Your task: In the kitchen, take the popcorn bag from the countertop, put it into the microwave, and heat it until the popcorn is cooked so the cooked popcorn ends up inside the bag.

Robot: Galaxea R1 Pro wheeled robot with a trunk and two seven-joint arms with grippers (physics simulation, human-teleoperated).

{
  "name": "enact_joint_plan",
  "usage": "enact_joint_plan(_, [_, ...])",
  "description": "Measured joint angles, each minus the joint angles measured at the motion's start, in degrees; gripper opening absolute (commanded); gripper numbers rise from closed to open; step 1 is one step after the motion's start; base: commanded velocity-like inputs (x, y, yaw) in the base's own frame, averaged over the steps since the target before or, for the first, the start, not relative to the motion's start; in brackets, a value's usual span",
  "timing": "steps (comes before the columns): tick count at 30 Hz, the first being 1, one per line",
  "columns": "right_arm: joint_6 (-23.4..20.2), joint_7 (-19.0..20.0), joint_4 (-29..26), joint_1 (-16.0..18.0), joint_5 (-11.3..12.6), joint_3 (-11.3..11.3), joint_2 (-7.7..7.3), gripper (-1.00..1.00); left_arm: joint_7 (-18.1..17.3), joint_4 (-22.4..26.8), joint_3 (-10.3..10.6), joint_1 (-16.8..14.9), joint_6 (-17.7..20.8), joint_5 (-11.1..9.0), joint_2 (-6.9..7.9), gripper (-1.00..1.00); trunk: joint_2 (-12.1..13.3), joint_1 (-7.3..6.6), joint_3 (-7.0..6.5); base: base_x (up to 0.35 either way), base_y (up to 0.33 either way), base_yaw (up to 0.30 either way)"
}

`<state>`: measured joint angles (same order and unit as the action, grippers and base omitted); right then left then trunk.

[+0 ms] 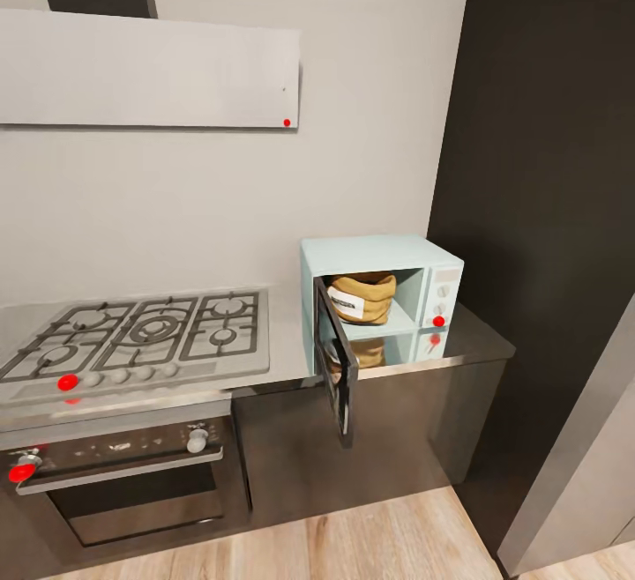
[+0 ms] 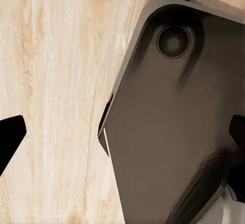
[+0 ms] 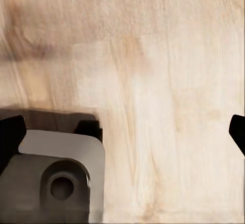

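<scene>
Left gripper and right gripper hung over wood floor, jaws spread wide, nothing held; probably parked clear of the table. Microwave at right end of table, door swung open toward camera. Popcorn bag upright inside microwave, label outward. Door to close, then heat. Gas hob left of microwave.

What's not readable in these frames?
- Popcorn bag, head view: label text too small; its base hidden by the open microwave door.
- Popcorn: hidden inside the bag.
- Microwave knobs: settings too small.
- Left pincer, right pincer, wrist views: fingertips cut off at the frame edges.
</scene>
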<state>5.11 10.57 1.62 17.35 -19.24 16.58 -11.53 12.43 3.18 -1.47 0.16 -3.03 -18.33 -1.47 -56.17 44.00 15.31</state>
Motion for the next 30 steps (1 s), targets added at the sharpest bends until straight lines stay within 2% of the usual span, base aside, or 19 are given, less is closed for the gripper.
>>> enact_joint_plan(3, [-0.1,-0.36,0.05,-4.18,-0.01,0.03,0.02,1.0,0.0,0.0,0.0,0.0,0.0,0.02,0.0,1.0,0.0,0.0,-0.01,0.0,0.0,0.0])
enact_joint_plan(5, [-0.31,-0.38,0.05,-5.0,0.01,0.07,-0.05,1.0,-0.06,-0.01,0.01,0.0,0.0,0.03,0.0,1.0,0.0,0.0,-0.01,0.0,0.0,0.0])
enact_joint_plan(15, [-0.74,-1.61,0.05,-5.47,0.4,0.25,0.14,1.0,-0.16,0.03,0.27,-0.01,0.0,0.15,-0.01,1.0,0.0,0.0,-0.01,0.0,0.0,0.0])
enact_joint_plan(17, [-0.7,-1.76,0.05,-5.48,0.31,0.25,0.14,1.0,0.38,1.67,0.5,-0.02,0.06,0.26,0.39,1.0,0.0,0.0,-0.02,0.0,0.0,0.0])
enact_joint_plan(19, [-0.74,-1.74,0.05,-5.48,0.28,0.26,0.1,1.0,1.05,9.11,0.56,-0.05,0.82,0.37,1.27,1.0,0.0,0.0,-0.03,0.0,0.0,0.0])
enact_joint_plan(22, [-0.72,-1.76,-0.01,-5.48,0.12,0.13,-0.14,1.0,1.36,22.58,0.36,-0.05,2.23,1.2,1.66,1.0,0.0,0.0,-0.03,0.0,0.0,0.0])
enact_joint_plan(24, [-0.64,-1.82,-0.02,-5.48,0.05,0.1,-0.23,1.0,1.21,28.18,0.3,-0.02,2.97,1.1,1.54,1.0,0.0,0.0,-0.02,0.0,0.0,0.0])
enact_joint_plan(25, [-0.63,-1.89,-0.03,-5.48,0.03,0.09,-0.26,1.0,1.16,32.45,0.39,-0.03,4.72,0.87,1.35,1.0,0.01,0.0,-0.03,0.0,0.0,0.0])
enact_joint_plan(29, [-0.6,-1.98,-0.03,-5.48,0.0,0.08,-0.23,1.0,0.58,53.42,0.5,-0.09,17.42,0.59,0.6,1.0,0.01,0.0,-0.03,0.0,0.0,0.0])
enact_joint_plan(30, [-0.6,-1.99,-0.03,-5.48,0.0,0.08,-0.19,1.0,0.5,56.72,0.59,-0.11,18.67,0.59,0.45,1.0,0.01,0.0,-0.02,0.0,0.0,0.0])
